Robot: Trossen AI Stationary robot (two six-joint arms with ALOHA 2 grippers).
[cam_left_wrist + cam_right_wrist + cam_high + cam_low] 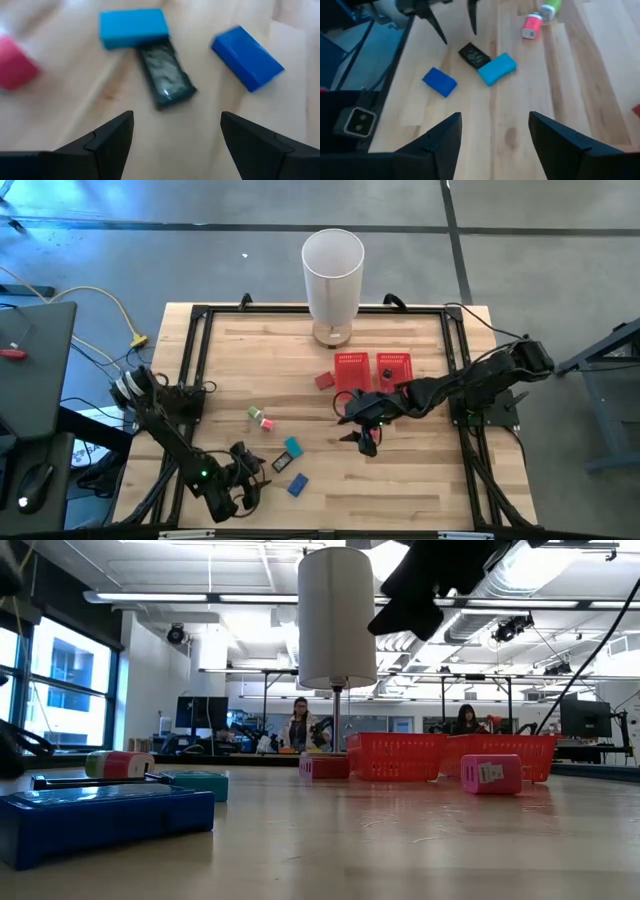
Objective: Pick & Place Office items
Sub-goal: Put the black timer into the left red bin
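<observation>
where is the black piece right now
In the high view the black piece lies on the table's front left, touching the teal piece, with the blue piece nearby, just ahead of the open left gripper.

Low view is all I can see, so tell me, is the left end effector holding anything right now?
Observer: No. The left end effector is open and empty, hovering over the black piece.
Operator: What lies around that piece?
Observer: The teal piece touches one end of it, and the blue piece lies apart from both.
Operator: And the other arm?
Observer: The right end effector is also open and empty, above bare table near the red tray.
</observation>
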